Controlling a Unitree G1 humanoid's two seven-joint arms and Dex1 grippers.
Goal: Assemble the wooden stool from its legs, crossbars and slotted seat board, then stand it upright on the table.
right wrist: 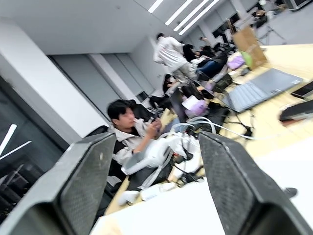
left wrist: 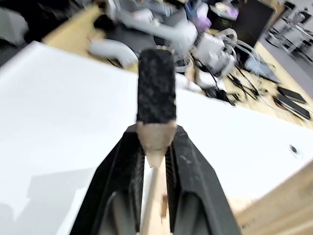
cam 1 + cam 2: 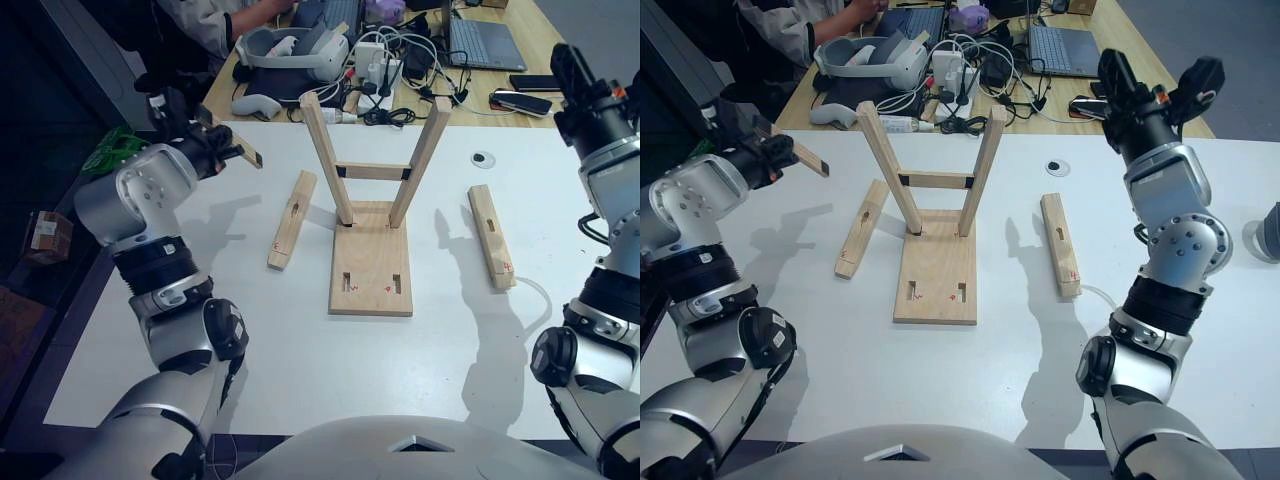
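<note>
With left gripper (image 3: 225,150), pinches short dark-tipped pale wooden crossbar (image 3: 247,156) aloft at the left, probably for fitting; keeps right gripper (image 3: 1155,72) partly open, empty. On white table (image 3: 300,370): flat slotted seat board (image 3: 370,270), slots upward, bearing two upright legs (image 3: 328,155); loose legs (image 3: 292,220) alongside, within reach.

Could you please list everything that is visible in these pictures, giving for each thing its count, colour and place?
Seat board: one, light wood, flat at the middle of the white table.
Upright legs: two, light wood, standing in the board's far slots.
Crossbar: one, light wood, joining the upright legs.
Loose legs: two, light wood, lying flat, one on each side of the board.
Round disc: one, pale with a dark centre, far right on the table.
Headset, laptop, cables: on the wooden desk behind.
Left gripper: shut on a second crossbar, raised at far left.
Right gripper: open, raised at far right.
</note>
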